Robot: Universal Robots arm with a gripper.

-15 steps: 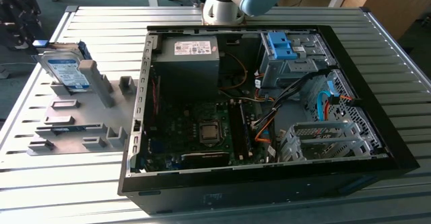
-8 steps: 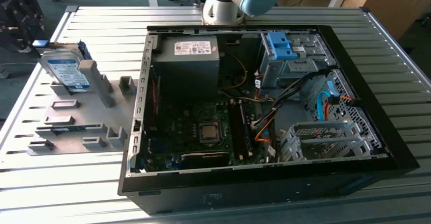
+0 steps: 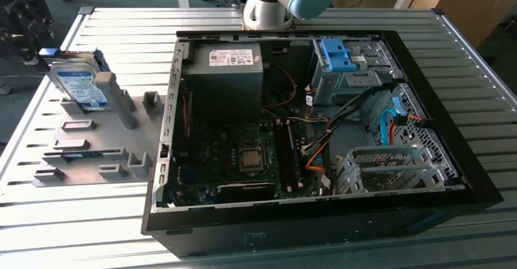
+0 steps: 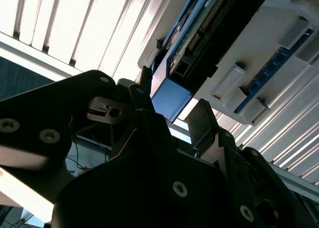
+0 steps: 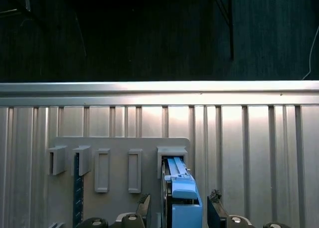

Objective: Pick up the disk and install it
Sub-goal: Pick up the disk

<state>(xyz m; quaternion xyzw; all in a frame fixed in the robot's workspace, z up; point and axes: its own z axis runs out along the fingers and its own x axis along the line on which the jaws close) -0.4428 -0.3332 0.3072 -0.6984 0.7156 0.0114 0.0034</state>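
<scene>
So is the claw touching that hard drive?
Cannot tell. In the first wrist view the claw straddles the hard drive; plate shows beside one finger, but the other sits too close to judge.

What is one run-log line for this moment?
phase: pick | gripper: open, astride disk | disk: standing in grey holder slot | computer case: open, disk not installed
</scene>
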